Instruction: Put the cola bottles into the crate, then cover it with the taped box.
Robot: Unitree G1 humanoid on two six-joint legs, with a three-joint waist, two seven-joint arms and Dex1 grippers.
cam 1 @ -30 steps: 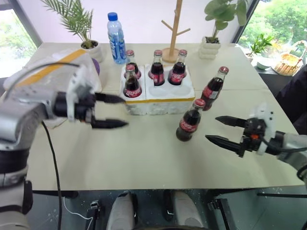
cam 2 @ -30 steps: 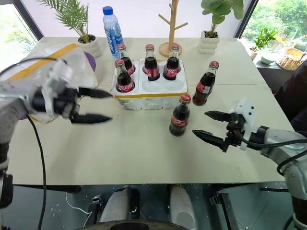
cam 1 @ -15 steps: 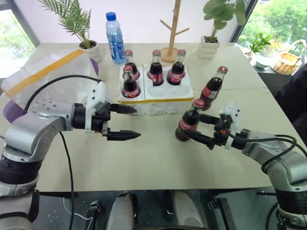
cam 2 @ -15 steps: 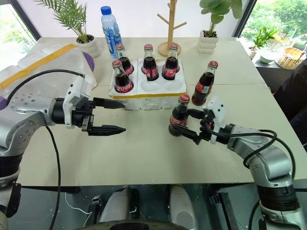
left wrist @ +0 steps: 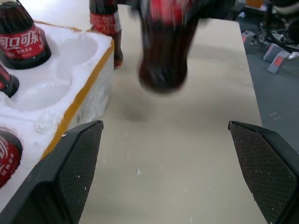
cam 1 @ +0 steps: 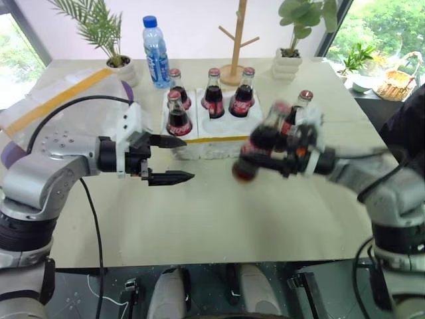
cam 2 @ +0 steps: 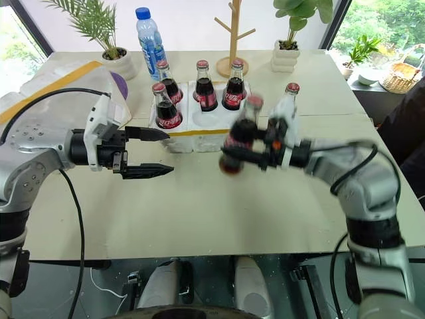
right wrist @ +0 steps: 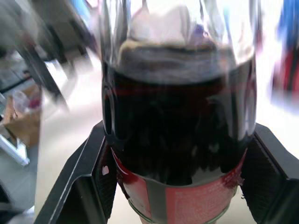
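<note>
Your right claw (cam 2: 255, 147) is clamped on a cola bottle (cam 2: 238, 136), tilted and clear of the tabletop (cam 2: 199, 212), just beside the crate (cam 2: 206, 129). Your left claw (cam 2: 154, 151) stands apart, empty, near the crate's front.

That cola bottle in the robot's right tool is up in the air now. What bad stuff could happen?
The lifted cola bottle is tilted in the right tool, so it might slip and fall on the table. On its way to the crate it may bump the bottle standing on the table, or the four bottles already in the crate.
</note>
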